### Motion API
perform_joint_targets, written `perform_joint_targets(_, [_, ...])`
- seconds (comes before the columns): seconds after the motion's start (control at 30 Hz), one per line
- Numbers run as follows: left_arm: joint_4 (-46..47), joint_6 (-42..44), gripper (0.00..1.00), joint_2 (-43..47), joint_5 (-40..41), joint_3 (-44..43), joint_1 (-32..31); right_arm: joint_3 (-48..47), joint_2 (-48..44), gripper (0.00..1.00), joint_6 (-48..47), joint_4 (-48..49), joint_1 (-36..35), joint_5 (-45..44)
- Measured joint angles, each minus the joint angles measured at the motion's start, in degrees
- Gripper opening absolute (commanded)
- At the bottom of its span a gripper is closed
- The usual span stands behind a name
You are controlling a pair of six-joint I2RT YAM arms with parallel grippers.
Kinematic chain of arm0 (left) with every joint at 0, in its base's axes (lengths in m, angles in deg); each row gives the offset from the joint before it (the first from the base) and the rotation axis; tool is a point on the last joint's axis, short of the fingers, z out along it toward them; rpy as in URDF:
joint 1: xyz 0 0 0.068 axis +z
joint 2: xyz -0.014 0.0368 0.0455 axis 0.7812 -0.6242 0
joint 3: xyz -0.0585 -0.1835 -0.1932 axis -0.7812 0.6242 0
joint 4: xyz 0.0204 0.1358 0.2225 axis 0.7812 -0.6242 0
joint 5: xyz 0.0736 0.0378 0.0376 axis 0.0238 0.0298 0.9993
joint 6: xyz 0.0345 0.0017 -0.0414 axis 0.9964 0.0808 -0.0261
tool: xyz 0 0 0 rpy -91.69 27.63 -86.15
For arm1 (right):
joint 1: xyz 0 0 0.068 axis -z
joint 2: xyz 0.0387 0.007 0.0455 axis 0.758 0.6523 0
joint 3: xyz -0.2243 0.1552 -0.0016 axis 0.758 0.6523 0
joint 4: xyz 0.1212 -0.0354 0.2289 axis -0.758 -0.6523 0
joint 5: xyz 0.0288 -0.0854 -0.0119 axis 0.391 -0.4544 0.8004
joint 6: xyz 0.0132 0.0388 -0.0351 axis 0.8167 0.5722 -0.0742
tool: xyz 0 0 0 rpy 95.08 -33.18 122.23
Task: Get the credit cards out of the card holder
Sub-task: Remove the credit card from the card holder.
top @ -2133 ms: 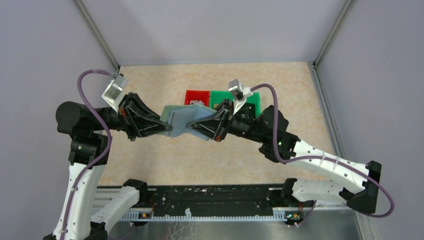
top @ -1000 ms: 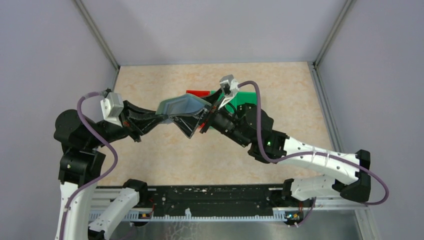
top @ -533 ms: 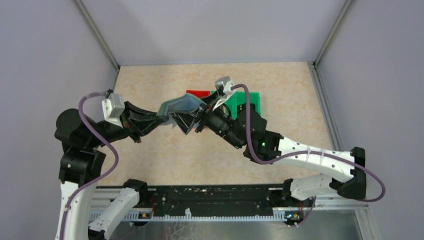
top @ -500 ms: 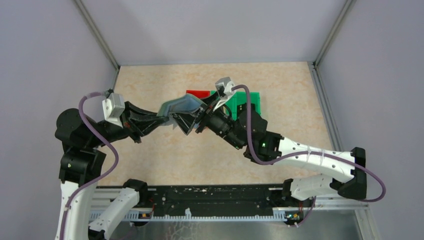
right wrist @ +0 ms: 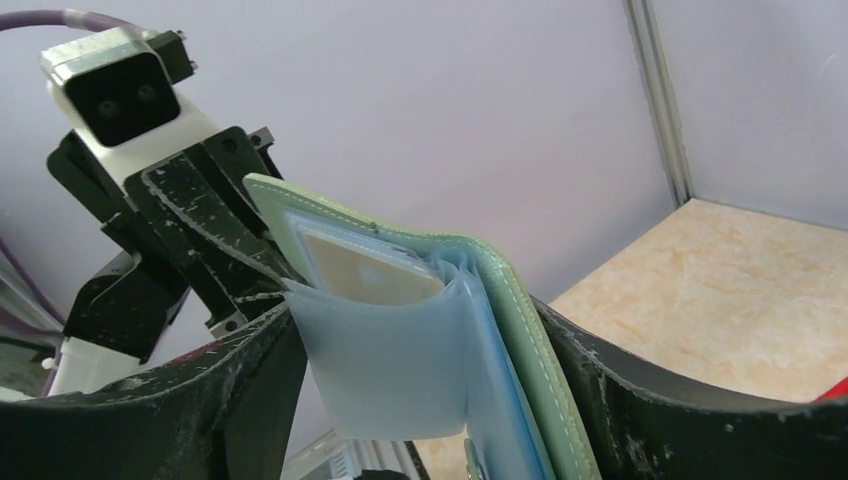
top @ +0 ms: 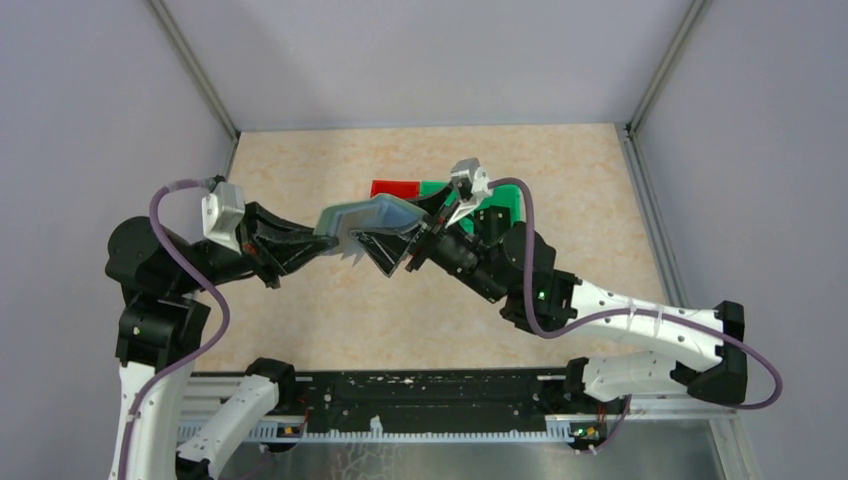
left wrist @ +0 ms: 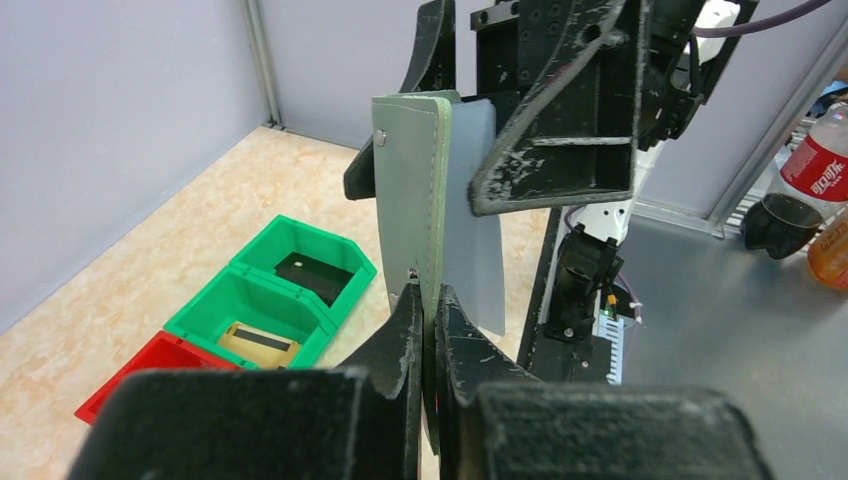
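Lilac-grey walls and a mottled beige bench [top: 300, 160] frame the work at the centre of the top view. My left jaws are clenched on the lower edge of the card holder [left wrist: 405, 190], holding it upright in the air, clear of the bench. My right jaws stand one on each side of its open end, a pale blue inner sleeve [right wrist: 385, 360] bulging between them. I cannot tell whether they press it or merely flank it. One pale tan card [right wrist: 365, 270] shows behind a clear pocket, upper middle of the right wrist view, with little of its edge exposed.

The risk I see is that the right jaws close on sleeve and cover together instead of on the card. A pull would then drag the whole holder out of the left's thin pinch, twisting it or dropping it to the bench. A shallow bite on the card could simply slip off. The two sets of fingers also work very near each other and could collide.

Beyond the holder sit a red bin [top: 395, 188] and a green bin [top: 500, 205]. At the lower left of the left wrist view, the green compartments hold a dark flat piece [left wrist: 310, 272] and a pale striped one [left wrist: 258, 340], probably cards. A red-labelled bottle [left wrist: 815, 165] stands at that view's right edge.
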Motion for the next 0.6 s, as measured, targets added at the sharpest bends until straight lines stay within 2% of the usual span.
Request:
perform_joint_targets(0.3, [-0.7,0.0,0.0,-0.5,3.7,-1.6,0.0,2.1,-5.7,0.97,-0.2,-2.2,0.0,1.5])
perform_joint_targets(0.6, [-0.7,-2.3,0.0,-1.6,4.5,-1.9,-0.1,2.5,-14.5,0.99,-4.2,-10.0,0.0,-4.7])
